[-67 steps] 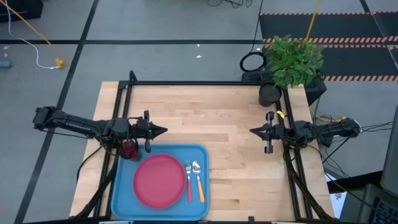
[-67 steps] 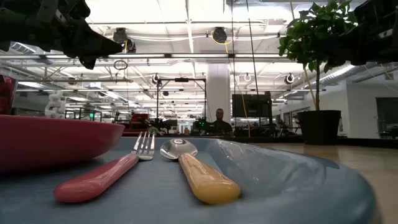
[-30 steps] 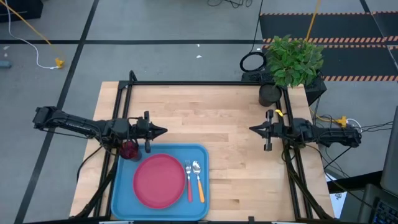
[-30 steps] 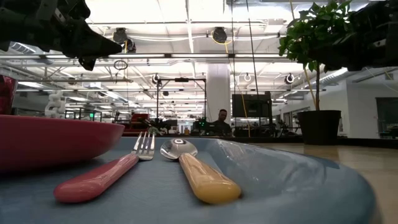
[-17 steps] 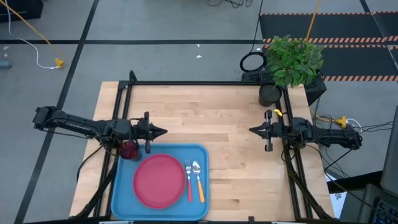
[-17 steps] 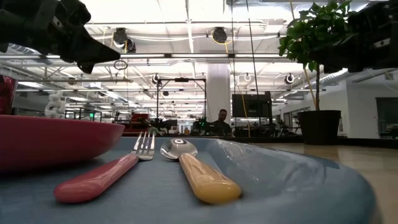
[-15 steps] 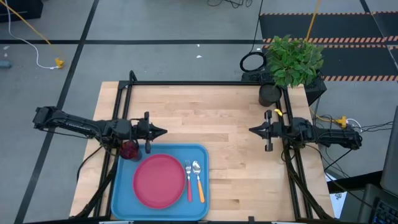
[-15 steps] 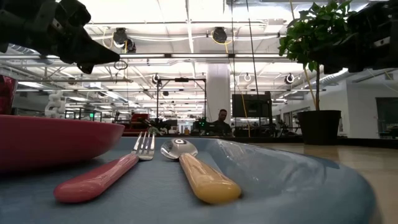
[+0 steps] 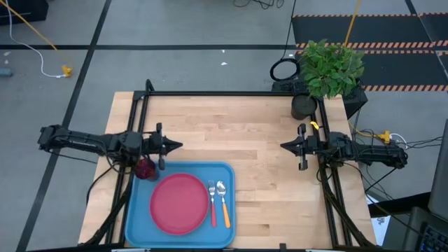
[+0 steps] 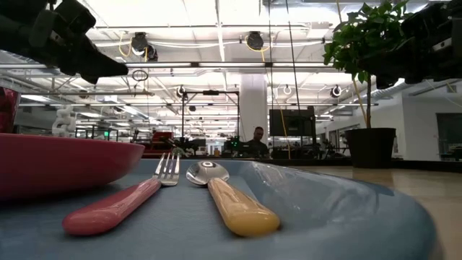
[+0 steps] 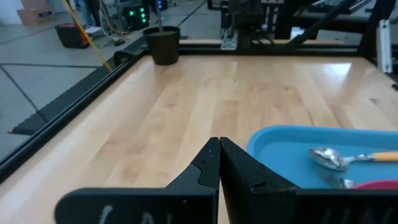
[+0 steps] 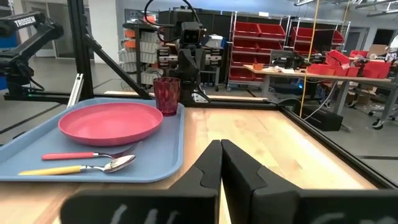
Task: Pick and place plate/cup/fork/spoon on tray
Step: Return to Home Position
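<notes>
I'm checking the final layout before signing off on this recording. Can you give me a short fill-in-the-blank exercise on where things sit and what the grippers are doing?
1. On the tray, the fork lies between the plate and the ____.
2. The cup stands at the tray's corner nearest the ____ gripper.
3. The left gripper and the right gripper are both off the tray, fingers ____, holding nothing.

Missing words: spoon; left; shut.
</notes>
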Controlling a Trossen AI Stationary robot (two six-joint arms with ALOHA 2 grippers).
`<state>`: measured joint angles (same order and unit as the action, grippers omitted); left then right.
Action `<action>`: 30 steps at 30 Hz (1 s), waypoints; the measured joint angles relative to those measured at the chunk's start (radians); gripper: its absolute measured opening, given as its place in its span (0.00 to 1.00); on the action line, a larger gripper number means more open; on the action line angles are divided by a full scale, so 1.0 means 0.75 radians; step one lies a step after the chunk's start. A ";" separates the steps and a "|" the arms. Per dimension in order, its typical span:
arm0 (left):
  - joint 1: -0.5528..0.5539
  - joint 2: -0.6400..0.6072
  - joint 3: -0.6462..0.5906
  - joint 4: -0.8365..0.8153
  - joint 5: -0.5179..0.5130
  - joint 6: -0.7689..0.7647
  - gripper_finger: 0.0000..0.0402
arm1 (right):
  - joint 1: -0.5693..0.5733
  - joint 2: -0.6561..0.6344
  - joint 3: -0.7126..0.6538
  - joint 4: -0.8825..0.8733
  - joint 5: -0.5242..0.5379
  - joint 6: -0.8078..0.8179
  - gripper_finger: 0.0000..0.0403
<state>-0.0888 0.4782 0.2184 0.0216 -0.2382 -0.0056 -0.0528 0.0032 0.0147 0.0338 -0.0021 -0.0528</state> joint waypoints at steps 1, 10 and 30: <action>0.009 -0.016 0.000 -0.026 0.000 0.000 0.01 | 0.000 0.000 0.000 0.000 0.000 0.000 0.00; 0.065 -0.066 -0.098 -0.007 0.000 0.043 0.01 | 0.000 0.000 0.000 0.003 0.001 0.000 0.00; 0.017 -0.130 -0.278 0.280 0.064 0.000 0.01 | 0.000 0.000 0.000 0.007 0.001 0.000 0.00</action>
<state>-0.0762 0.3805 0.0097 0.2316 -0.1899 -0.0053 -0.0528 0.0032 0.0147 0.0392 -0.0017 -0.0528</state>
